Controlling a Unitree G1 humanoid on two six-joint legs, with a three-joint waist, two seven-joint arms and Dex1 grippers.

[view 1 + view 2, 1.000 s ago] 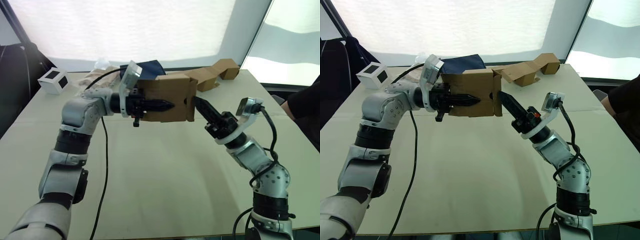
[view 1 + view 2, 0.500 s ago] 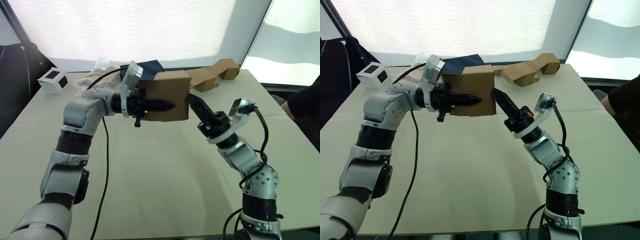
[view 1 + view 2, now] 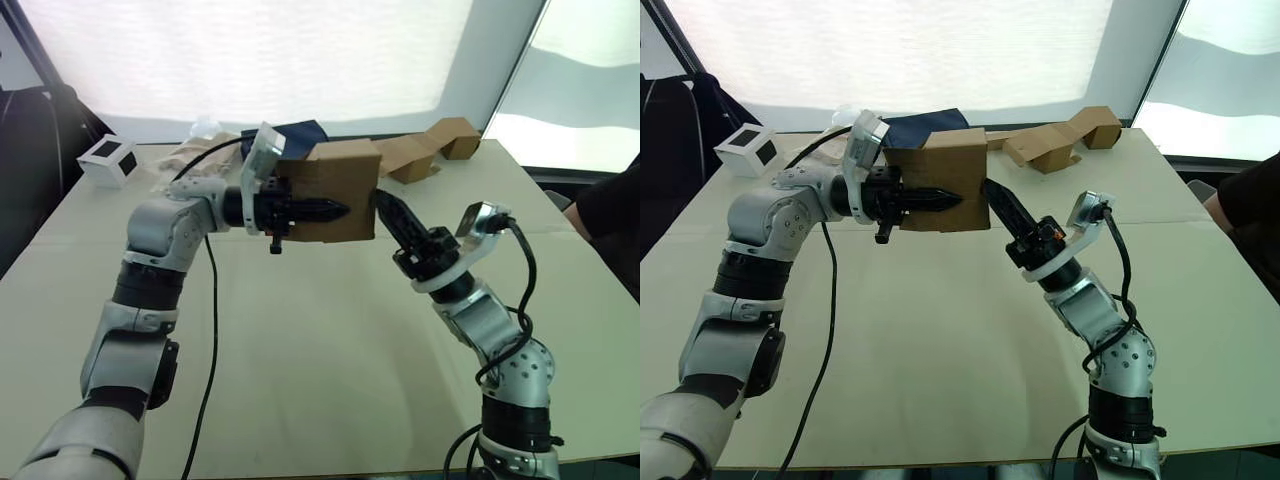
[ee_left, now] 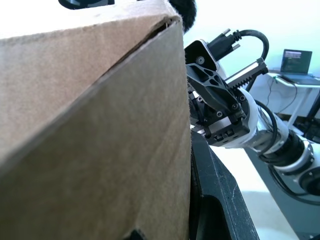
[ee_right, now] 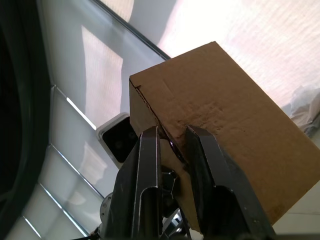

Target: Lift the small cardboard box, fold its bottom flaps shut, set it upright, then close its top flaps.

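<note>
Beige table (image 3: 300, 340); left claw (image 3: 335, 210) clamps small cardboard box (image 3: 340, 190); right claw (image 3: 385, 207) slightly parted.

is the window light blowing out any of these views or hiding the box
Eye views: the bright window behind is washed out, yet the small cardboard box stays readable. Left wrist view: the background above the box is blown white. Right wrist view: strong backlight leaves the right end effector dark against the box.
</note>
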